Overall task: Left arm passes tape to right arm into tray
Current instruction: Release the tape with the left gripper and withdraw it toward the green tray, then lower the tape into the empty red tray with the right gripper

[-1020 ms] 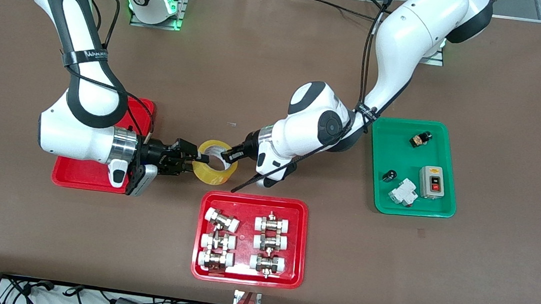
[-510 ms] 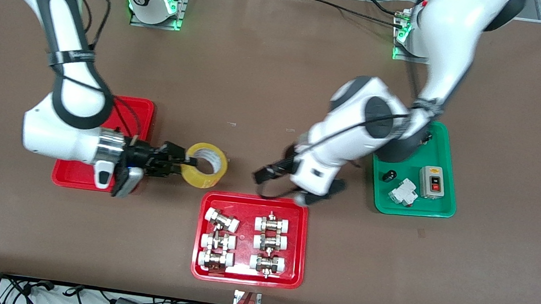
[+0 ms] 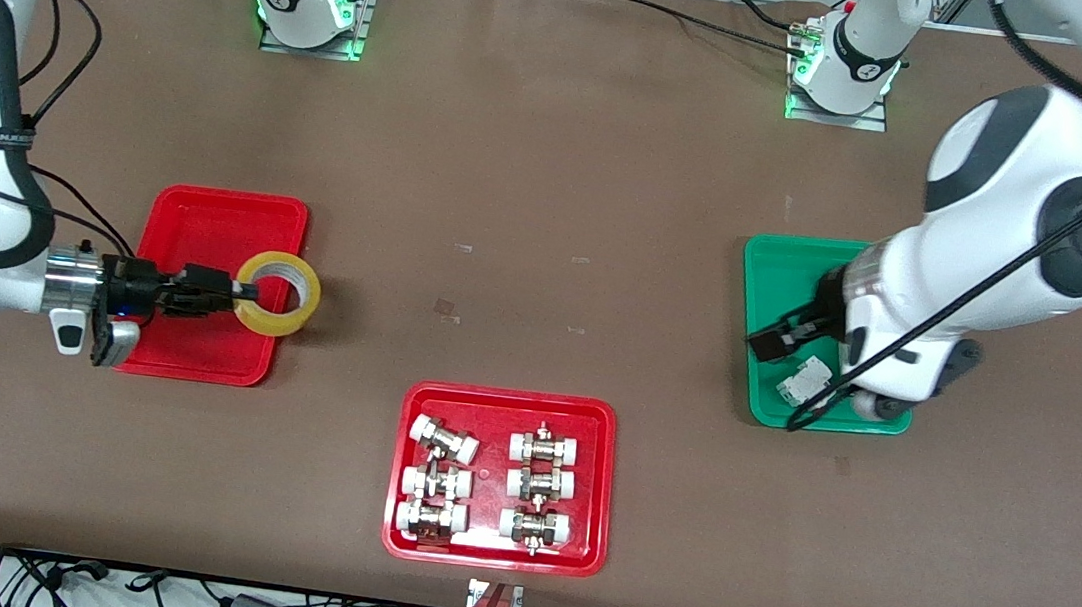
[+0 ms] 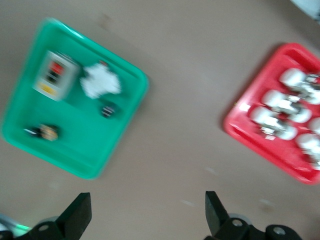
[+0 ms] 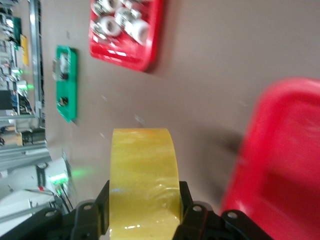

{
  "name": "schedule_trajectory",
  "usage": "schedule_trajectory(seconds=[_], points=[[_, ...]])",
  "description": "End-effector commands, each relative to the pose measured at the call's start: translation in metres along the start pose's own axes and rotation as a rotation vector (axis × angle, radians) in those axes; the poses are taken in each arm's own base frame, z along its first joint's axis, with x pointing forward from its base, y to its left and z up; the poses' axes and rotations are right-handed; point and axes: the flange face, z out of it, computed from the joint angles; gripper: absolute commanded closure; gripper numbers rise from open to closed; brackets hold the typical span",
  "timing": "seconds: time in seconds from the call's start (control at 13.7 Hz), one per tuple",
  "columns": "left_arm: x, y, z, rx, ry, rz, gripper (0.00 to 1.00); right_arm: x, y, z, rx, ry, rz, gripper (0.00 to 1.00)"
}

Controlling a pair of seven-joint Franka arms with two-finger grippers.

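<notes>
- My right end effector [image 3: 236, 292] was clamped on the tape [image 3: 278, 292], its fingers pinching the roll's wall edge-on; the right wrist view showed the yellow band squeezed between both fingers [image 5: 187, 207].
- The tape hung in the air over the edge of the tray [image 3: 208, 218] that faces the bench's middle, partly over bare bench [image 3: 556, 164] and not yet fully above the red floor.
- My left end effector [image 3: 770, 340] was empty with its fingers spread wide, hovering over the green tray [image 3: 777, 258]; that arm was still moving.
- Main risk as I judged it: letting go there could drop the roll onto the rim, from where it might tip out or roll off across the bench toward the fittings tray [image 3: 508, 411].
- A roll held on edge would likely land on its curved face and run; I'd want it well inside and low before releasing.
- The grip covered only a narrow strip of slick tape, so a quick wrist swing might have let it twist or slip.
</notes>
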Motion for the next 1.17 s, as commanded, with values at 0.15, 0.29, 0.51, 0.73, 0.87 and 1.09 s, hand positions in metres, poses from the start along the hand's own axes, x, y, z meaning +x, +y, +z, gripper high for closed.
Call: schedule_trajectory(seconds=[0.15,0.29,0.51,0.73,0.87,1.09], points=[[0.024,-0.07,-0.033,0.235,0.087,0.497,0.0,-0.046,0.083,-0.006,0.054,-0.046,-0.09,1.0],[0.026,-0.078,-0.033,0.23,0.081,0.467,0.0,-0.055,0.102,-0.006,0.036,-0.06,-0.128,1.0],[0.028,-0.106,-0.024,0.138,0.077,0.362,0.0,-0.055,0.111,-0.005,-0.049,-0.1,-0.166,0.36],[0.023,-0.119,-0.023,0.137,0.105,0.462,0.0,-0.047,0.105,-0.008,-0.17,-0.171,-0.235,0.0],[0.025,-0.125,-0.03,0.14,0.106,0.527,0.0,-0.033,0.083,-0.013,-0.273,-0.219,-0.302,0.0],[0.021,-0.126,-0.041,0.123,0.107,0.559,0.0,-0.008,0.026,-0.023,-0.451,-0.298,-0.403,0.0]])
